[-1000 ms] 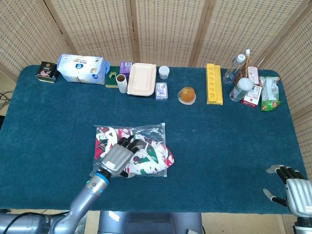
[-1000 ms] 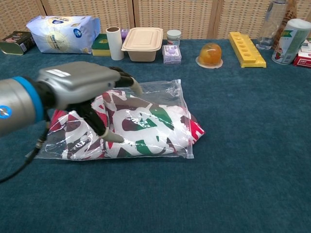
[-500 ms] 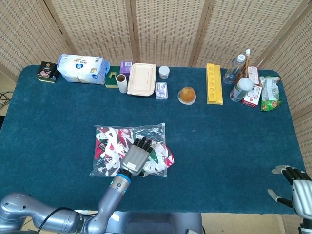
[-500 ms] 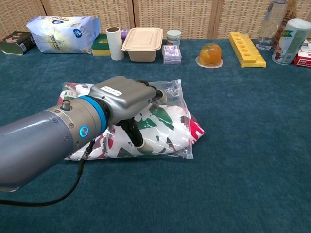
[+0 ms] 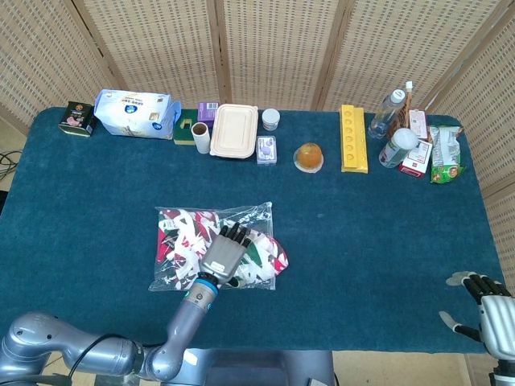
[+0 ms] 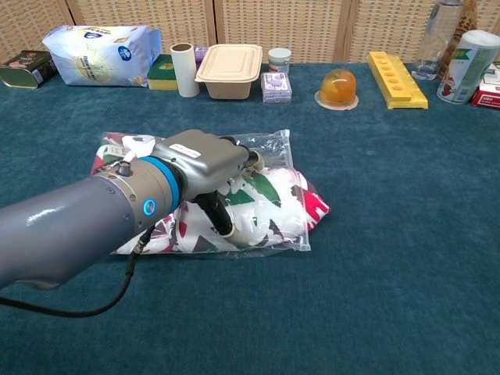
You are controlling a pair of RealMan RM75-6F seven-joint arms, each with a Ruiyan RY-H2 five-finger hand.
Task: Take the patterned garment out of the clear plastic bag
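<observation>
The clear plastic bag [image 5: 251, 214] lies flat on the blue table, left of centre, with the patterned red, green and white garment [image 5: 179, 238] inside it. A fold of the garment pokes out past the bag's right edge [image 6: 316, 205]. My left hand [image 5: 224, 255] rests palm down on the right half of the bag, fingers stretched over the garment. In the chest view this left hand [image 6: 205, 158] presses on the bag [image 6: 275, 144] with its thumb down against the plastic. My right hand [image 5: 488, 302] hovers off the table's near right corner, fingers apart, holding nothing.
Along the far edge stand a blue-white pack [image 5: 135, 112], a cardboard roll [image 5: 202, 137], a beige lunch box [image 5: 234, 130], an orange jelly cup [image 5: 309, 156], a yellow tray [image 5: 352, 137], bottles and snack packets [image 5: 410, 141].
My left hand slid right across the bag, from its middle onto its right half, and the forearm swung in behind it. The right hand barely moved at the corner.
</observation>
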